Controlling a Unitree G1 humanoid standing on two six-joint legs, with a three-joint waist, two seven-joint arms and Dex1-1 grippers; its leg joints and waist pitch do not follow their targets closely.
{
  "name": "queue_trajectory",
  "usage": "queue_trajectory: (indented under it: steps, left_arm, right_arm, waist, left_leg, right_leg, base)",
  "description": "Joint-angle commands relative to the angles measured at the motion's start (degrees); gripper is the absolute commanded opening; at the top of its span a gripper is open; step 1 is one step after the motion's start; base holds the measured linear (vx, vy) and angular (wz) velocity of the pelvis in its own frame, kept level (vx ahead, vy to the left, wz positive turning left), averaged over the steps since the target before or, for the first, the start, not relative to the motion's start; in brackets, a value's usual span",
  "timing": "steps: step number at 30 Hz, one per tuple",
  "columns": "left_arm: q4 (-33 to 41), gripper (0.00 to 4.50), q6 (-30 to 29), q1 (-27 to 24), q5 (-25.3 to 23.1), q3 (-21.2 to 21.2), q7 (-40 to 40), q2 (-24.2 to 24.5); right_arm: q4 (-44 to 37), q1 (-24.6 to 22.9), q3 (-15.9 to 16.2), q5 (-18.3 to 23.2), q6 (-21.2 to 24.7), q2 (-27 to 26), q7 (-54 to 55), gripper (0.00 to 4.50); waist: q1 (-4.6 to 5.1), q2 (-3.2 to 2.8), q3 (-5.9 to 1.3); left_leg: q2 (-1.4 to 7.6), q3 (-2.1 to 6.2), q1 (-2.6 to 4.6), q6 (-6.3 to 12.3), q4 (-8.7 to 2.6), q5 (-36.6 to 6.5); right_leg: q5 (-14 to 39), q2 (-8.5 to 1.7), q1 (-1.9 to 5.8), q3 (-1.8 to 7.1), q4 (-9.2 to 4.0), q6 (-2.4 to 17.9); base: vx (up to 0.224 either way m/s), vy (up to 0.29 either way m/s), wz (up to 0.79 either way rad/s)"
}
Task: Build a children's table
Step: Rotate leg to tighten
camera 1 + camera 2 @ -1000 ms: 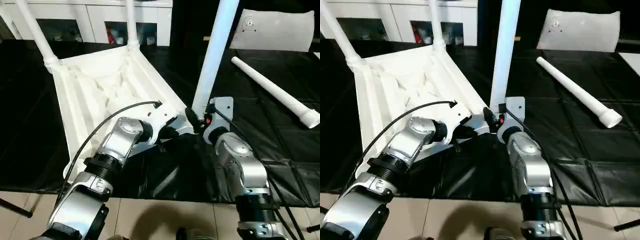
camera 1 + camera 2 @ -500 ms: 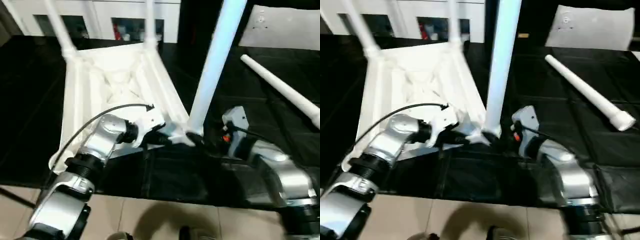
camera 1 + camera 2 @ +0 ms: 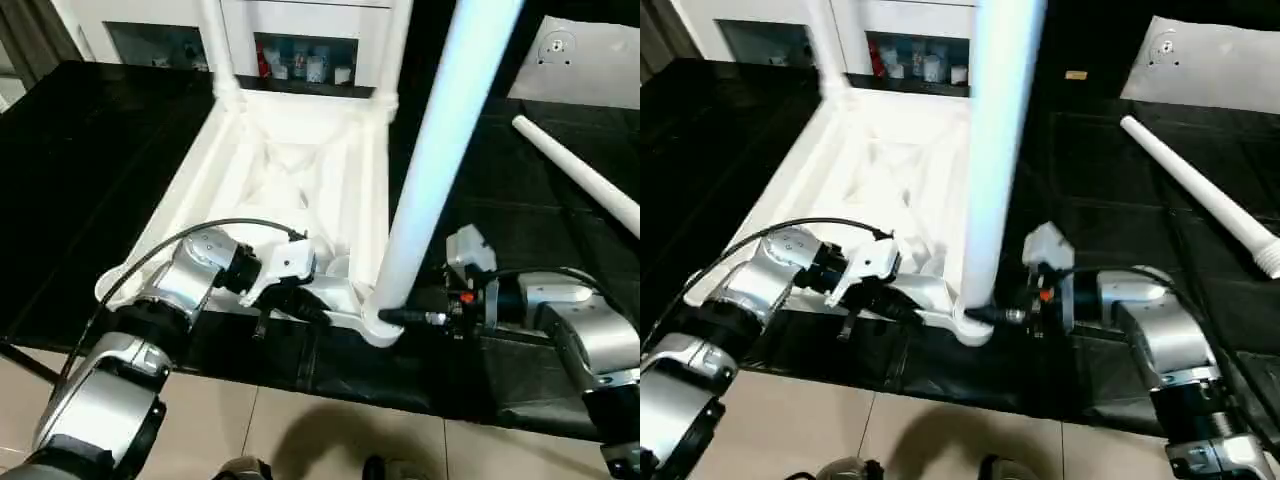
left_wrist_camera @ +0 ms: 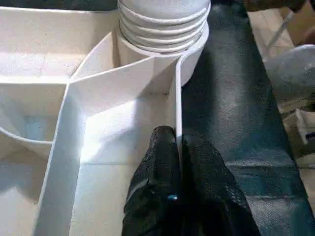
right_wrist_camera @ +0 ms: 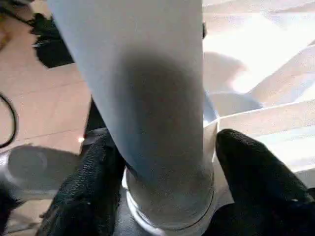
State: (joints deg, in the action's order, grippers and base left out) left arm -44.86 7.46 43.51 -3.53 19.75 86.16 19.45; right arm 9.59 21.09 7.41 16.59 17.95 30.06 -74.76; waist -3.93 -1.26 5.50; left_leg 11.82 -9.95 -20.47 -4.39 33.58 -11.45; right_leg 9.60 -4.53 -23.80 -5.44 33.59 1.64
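Left end effector (image 4: 179,162) over black mat (image 3: 90,180)

The tabletop (image 3: 290,180) lies inverted on the mat (image 3: 90,150) — a loose leg (image 3: 585,185) (lying flat) to its right.

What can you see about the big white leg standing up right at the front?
The leg is a smooth, round, white plastic post, ribbed at its foot. It stands nearly upright in the table's near corner socket. The right gripper's two black fingers sit on either side of its base. The left gripper pinches the rim beside that socket.
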Motion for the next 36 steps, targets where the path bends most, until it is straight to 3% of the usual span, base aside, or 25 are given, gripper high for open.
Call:
queue_trajectory:
  steps: [1, 7, 15, 16, 21, 23, 25, 26, 27, 28, 30, 32, 35, 36]
  left_arm:
    - [0.2, 0.00, 1.9, 1.6, -0.6, 2.5, 4.5, -0.4]
    - [-2.1, 0.00, 3.8, 2.5, -0.6, 2.4, 5.2, -0.5]
    - [-3.7, 0.00, 4.7, 3.0, -0.4, 2.4, 5.7, -0.6]
    - [-4.1, 0.00, 4.3, 3.0, -0.1, 2.0, 5.8, -0.8]
    - [-2.8, 0.00, -2.1, 2.5, 1.9, -0.7, 0.7, -3.0]
    - [-2.2, 0.00, -4.2, 2.2, 2.1, -1.5, -2.4, -3.9]
    - [-1.1, 0.00, -5.4, 1.4, 2.9, -2.4, -4.6, -5.0]
    - [-0.5, 0.00, -6.1, 1.0, 3.3, -2.8, -5.5, -5.5]
    - [1.7, 0.00, -8.0, -0.7, 4.4, -3.9, -8.6, -7.5]
    - [2.3, 0.00, -8.5, -1.1, 4.6, -4.0, -9.2, -7.9]
    - [3.8, 0.00, -9.6, -2.4, 4.4, -4.3, -11.8, -9.4]
    - [4.5, 0.00, -10.6, -3.1, 4.0, -4.3, -14.4, -10.8]
    - [4.5, 0.00, -11.8, -3.1, 3.0, -4.5, -19.3, -12.8]
    - [4.6, 0.00, -12.6, -2.8, 2.4, -4.6, -21.9, -13.9]
  right_arm:
    - [0.2, 1.3, 0.5, 1.0, -0.2, 0.7, -1.4, 2.62]
    - [1.3, 1.8, 1.3, 1.2, -1.2, 0.5, -3.0, 2.18]
    - [1.2, 1.2, 1.6, 1.4, -0.9, 0.2, -3.8, 1.99]
    - [0.5, 0.7, 1.7, 2.0, -0.1, 0.0, -3.5, 1.99]
    - [-4.2, -2.5, -0.7, 4.5, 7.0, -3.9, 5.4, 1.99]
    - [-5.3, -3.6, -1.7, 4.2, 8.7, -6.1, 10.2, 1.99]
    - [-5.3, -4.6, -2.3, 2.1, 7.9, -9.1, 16.1, 1.99]
    - [-5.4, -5.0, -2.5, 1.5, 7.8, -10.3, 18.4, 1.99]
    - [-5.9, -6.3, -3.7, -0.1, 8.5, -15.1, 26.9, 1.99]
    - [-6.1, -6.6, -3.7, -0.2, 8.8, -16.1, 28.3, 1.99]
    - [-7.2, -7.4, -3.7, -1.3, 10.1, -19.8, 33.6, 1.99]
    - [-7.9, -7.7, -3.2, -2.3, 11.0, -22.7, 37.4, 1.99]
    - [-8.1, -7.5, -3.1, -3.3, 12.3, -26.6, 42.8, 1.99]
    - [-7.8, -7.1, -3.2, -4.0, 12.7, -28.6, 45.4, 1.99]
  waist:
    - [0.20, 1.07, -4.46]
    - [0.02, 1.18, -4.20]
    - [-0.47, 1.08, -4.44]
    - [-0.61, 0.70, -4.49]
    - [-0.79, 0.82, -4.42]
    - [-0.66, 0.92, -4.08]
    - [-0.33, 1.01, -3.86]
    - [0.05, 0.82, -3.52]
    - [0.81, 1.02, -3.41]
    - [1.21, 1.10, -3.44]
    - [2.70, 1.22, -3.44]
    - [3.22, 1.24, -3.30]
    - [3.55, 0.95, -3.23]
    - [3.53, 0.72, -3.20]
  left_leg:
    - [1.61, -0.10, -0.01, 9.06, -3.16, -2.2]
    - [1.45, -0.20, -0.01, 7.37, -3.19, -4.8]
    - [1.51, -0.14, -0.07, 7.55, -3.08, -3.5]
    - [1.54, -0.11, 0.03, 7.51, -3.06, -3.5]
    - [1.60, -0.09, 0.07, 6.80, -3.22, -4.0]
    - [1.51, -0.07, 0.14, 5.26, -3.49, -6.0]
    - [1.21, -0.08, 0.10, 3.81, -3.64, -8.1]
    - [1.21, 0.11, 0.06, 2.78, -3.94, -9.6]
    - [0.97, 0.28, 0.00, 1.80, -4.04, -10.5]
    - [0.88, 0.48, -0.28, 1.40, -4.19, -10.5]
    - [0.55, 0.65, -0.52, 1.50, -4.18, -10.4]
    - [0.21, 0.39, 0.15, 2.28, -3.87, -11.3]
    - [0.14, 0.49, -0.03, 2.35, -4.03, -11.0]
    - [0.21, 0.50, 0.26, 2.38, -4.04, -11.5]
  right_leg:
    - [3.5, -3.76, 4.09, 3.24, -2.34, 16.0]
    - [9.0, -3.73, 3.92, 3.24, -2.98, 14.6]
    - [6.3, -3.73, 3.99, 3.25, -2.54, 14.9]
    - [6.4, -3.75, 3.94, 3.25, -2.53, 15.0]
    - [7.3, -3.74, 4.01, 3.25, -2.68, 14.9]
    - [12.0, -3.84, 3.85, 3.17, -3.36, 13.4]
    - [17.7, -3.95, 3.95, 3.14, -4.01, 11.4]
    - [21.6, -3.98, 3.71, 3.00, -4.52, 10.0]
    - [25.1, -3.99, 3.76, 2.88, -4.82, 8.6]
    - [26.1, -3.98, 4.01, 2.76, -4.84, 7.9]
    - [28.2, -3.71, 3.99, 2.67, -5.33, 6.1]
    - [30.6, -3.53, 3.27, 2.77, -5.92, 5.5]
    - [32.6, -3.47, 3.19, 2.62, -6.26, 4.4]
    - [32.8, -3.44, 2.98, 2.64, -6.40, 4.1]
  base:
    - [0.000, 0.000, 0.00]
    - [0.000, 0.000, 0.00]
    - [0.000, 0.000, 0.00]
    - [0.000, 0.000, 0.00]
    - [0.000, 0.000, 0.00]
    - [0.000, 0.000, 0.00]
    - [0.000, 0.000, 0.00]
    - [0.000, 0.000, 0.00]
    - [0.000, 0.000, 0.00]
    - [0.000, 0.000, 0.00]
    - [0.000, 0.000, 0.00]
    - [0.000, 0.000, 0.00]
    - [0.000, 0.000, 0.00]
    - [0.000, 0.000, 0.00]
